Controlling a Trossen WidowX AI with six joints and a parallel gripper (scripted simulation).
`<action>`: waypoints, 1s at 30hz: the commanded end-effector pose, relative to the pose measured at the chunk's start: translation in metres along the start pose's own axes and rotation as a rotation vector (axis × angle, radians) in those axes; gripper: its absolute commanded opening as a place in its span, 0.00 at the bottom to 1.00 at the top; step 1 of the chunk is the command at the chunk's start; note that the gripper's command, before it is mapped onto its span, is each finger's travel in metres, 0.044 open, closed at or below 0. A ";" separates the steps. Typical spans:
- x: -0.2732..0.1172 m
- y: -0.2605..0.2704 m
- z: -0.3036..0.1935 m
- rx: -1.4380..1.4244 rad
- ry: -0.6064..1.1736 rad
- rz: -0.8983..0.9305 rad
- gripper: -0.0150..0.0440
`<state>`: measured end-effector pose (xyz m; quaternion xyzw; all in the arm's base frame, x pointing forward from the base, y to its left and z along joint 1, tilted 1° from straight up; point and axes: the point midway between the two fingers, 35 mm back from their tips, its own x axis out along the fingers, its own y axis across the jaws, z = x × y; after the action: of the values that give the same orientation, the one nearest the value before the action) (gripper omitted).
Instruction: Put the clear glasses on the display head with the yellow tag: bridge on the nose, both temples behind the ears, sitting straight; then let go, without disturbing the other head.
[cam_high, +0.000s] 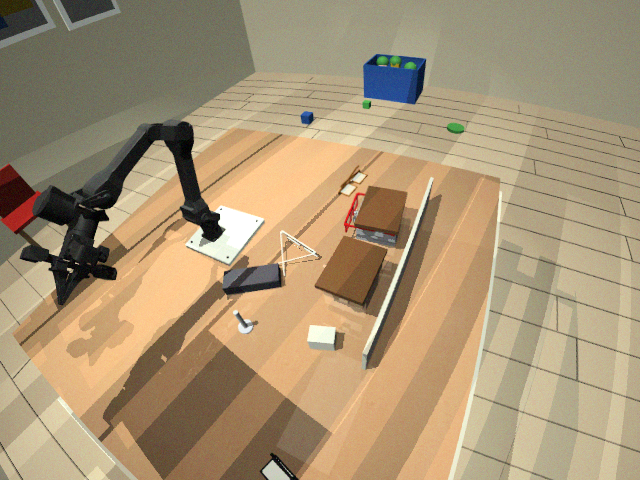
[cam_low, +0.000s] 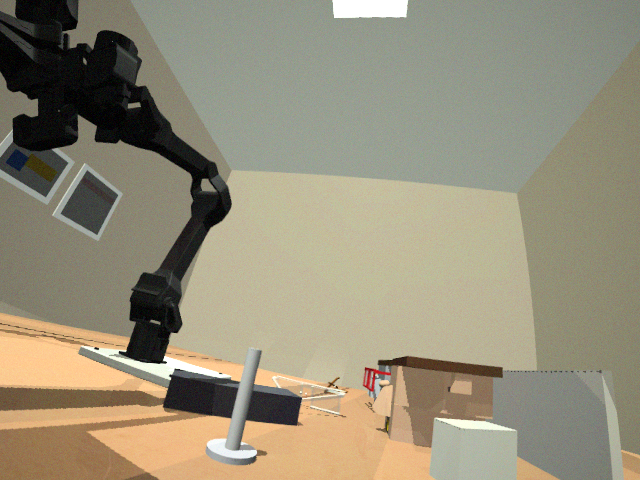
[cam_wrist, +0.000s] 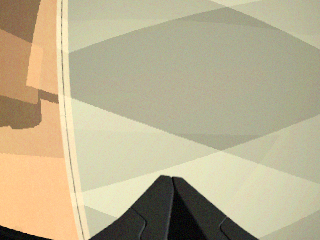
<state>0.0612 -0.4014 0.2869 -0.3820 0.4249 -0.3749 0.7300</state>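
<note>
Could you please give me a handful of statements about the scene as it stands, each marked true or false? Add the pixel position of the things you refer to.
1. The hand (cam_high: 61, 302) (cam_wrist: 168, 186) is shut with nothing between its fingers. True.
2. The clear glasses (cam_high: 298, 243) (cam_low: 310, 395) are already on a display head. False: they lie on the table, off both heads.
3. The red glasses (cam_high: 354, 209) (cam_low: 369, 378) are at one of the display heads. True.
4. The blue bin (cam_high: 393, 82) stands on the table. False: it is on the floor beyond the table.
5. The gray peg (cam_high: 240, 319) (cam_low: 242, 397) stands upright on a round base. True.
6. The dark block (cam_high: 252, 279) (cam_low: 230, 397) lies on the white base plate. False: it lies on the table beside the plate.
</note>
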 end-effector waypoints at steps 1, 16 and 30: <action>0.011 0.057 0.049 0.051 -0.057 0.200 0.25; -0.073 0.259 0.173 -0.089 -0.071 0.903 0.25; -0.194 0.344 0.165 -0.492 0.091 1.215 0.25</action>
<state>0.2268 -0.0558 0.1117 -0.2101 0.6478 0.1857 0.7084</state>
